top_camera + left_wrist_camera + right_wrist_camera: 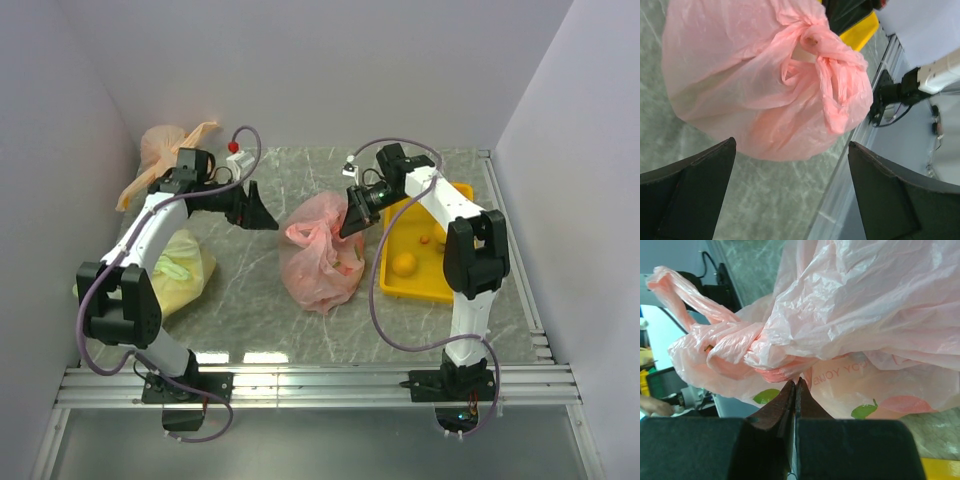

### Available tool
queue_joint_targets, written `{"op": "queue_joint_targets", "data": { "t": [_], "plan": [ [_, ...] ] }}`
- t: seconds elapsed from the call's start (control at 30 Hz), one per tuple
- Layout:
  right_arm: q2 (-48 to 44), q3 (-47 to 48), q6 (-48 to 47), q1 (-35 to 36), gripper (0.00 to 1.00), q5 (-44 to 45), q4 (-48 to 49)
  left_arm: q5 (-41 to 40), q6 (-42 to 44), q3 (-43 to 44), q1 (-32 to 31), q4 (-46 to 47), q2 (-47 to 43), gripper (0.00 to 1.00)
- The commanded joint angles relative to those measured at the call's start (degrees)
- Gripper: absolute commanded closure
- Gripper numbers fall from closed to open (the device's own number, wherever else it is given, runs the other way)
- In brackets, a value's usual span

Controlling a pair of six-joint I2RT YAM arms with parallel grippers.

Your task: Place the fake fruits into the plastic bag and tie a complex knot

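The pink plastic bag (pixel 320 265) sits mid-table with fruit shapes showing faintly through it. Its knot (pixel 303 235) of twisted handle strips lies at the upper left of the bag. My left gripper (pixel 264 217) is open and empty just left of the bag; in the left wrist view the left gripper (pixel 792 145) frames the bag (pixel 755 75) and knot (pixel 832 75) without touching. My right gripper (pixel 352 225) is shut at the bag's upper right; in the right wrist view the right gripper (pixel 796 381) pinches thin film of the bag (pixel 865 300) beside the knot (pixel 740 340).
A yellow tray (pixel 440 285) at the right holds an orange fruit (pixel 404 263) and a small red one (pixel 425 238). A yellow-green bag (pixel 185 270) lies at the left, an orange-peach bag (pixel 165 150) at the back left. Walls close three sides.
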Motion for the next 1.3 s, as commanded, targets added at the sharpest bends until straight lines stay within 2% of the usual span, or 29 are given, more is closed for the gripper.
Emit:
{"op": "queue_joint_targets", "data": {
  "t": [0.0,0.07,0.23,0.3,0.43,0.47,0.57,0.6,0.67,0.73,0.8,0.87,0.9,1.0,1.07,1.1,1.27],
  "plan": [
    [-4.06,0.94,1.21,1.42,1.00,3.59,2.26,-6.76,-9.98,-2.10,-2.37,1.46,-3.17,0.00],
    [-4.24,1.11,1.57,1.95,1.00,4.03,2.35,-14.72,-15.94,-3.16,-5.86,3.75,-3.79,0.01],
    [-5.47,0.94,0.78,2.56,1.00,5.79,1.92,-18.46,-22.72,-3.16,-11.33,5.60,-2.83,0.01],
    [-6.17,0.68,0.95,2.91,1.00,6.49,2.52,-21.00,-24.50,-4.66,-11.86,9.28,-3.70,0.01],
    [-7.49,0.06,1.30,3.44,1.00,8.95,4.20,-27.24,-26.09,-4.92,-13.53,10.00,-2.22,0.01],
    [-8.19,-0.29,1.13,3.62,1.00,10.35,4.98,-28.91,-26.26,-4.84,-13.97,10.00,-1.95,0.03],
    [-9.33,-1.17,1.04,4.14,1.00,13.69,6.48,-32.17,-26.79,-4.40,-14.24,10.18,-1.25,0.27],
    [-9.51,-1.26,0.69,4.67,1.00,14.40,6.48,-32.35,-27.22,-4.22,-14.24,10.18,-1.16,0.32],
    [-10.04,-1.61,0.07,5.29,1.00,15.98,6.92,-32.18,-27.84,-4.04,-14.33,10.70,-0.63,0.33],
    [-10.48,-1.79,-0.01,5.99,1.00,17.92,7.27,-31.21,-28.19,-4.22,-14.41,11.32,-0.11,0.41],
    [-10.92,-2.05,-0.01,6.25,1.00,19.14,7.71,-30.77,-28.81,-4.31,-14.50,11.50,0.33,0.44],
    [-10.92,-2.05,0.16,6.43,1.00,20.03,7.89,-28.49,-29.51,-4.40,-14.42,12.46,0.95,0.41],
    [-10.92,-1.88,-0.01,6.43,1.00,20.03,7.63,-27.53,-29.69,-4.48,-14.50,13.07,0.95,0.33],
    [-10.92,-1.79,-0.01,6.69,1.00,20.21,7.54,-24.45,-31.18,-5.80,-14.50,15.45,0.78,0.23],
    [-10.83,-1.70,0.16,6.78,1.00,20.12,7.54,-23.57,-31.62,-5.81,-14.50,15.28,1.56,0.28],
    [-10.83,-1.79,0.25,6.70,1.00,20.12,7.63,-23.39,-31.80,-5.80,-14.50,14.93,1.83,0.34],
    [-11.27,-2.31,0.43,6.69,1.00,20.03,8.24,-20.40,-32.24,-7.03,-14.59,15.63,2.44,0.52]
  ]
}}
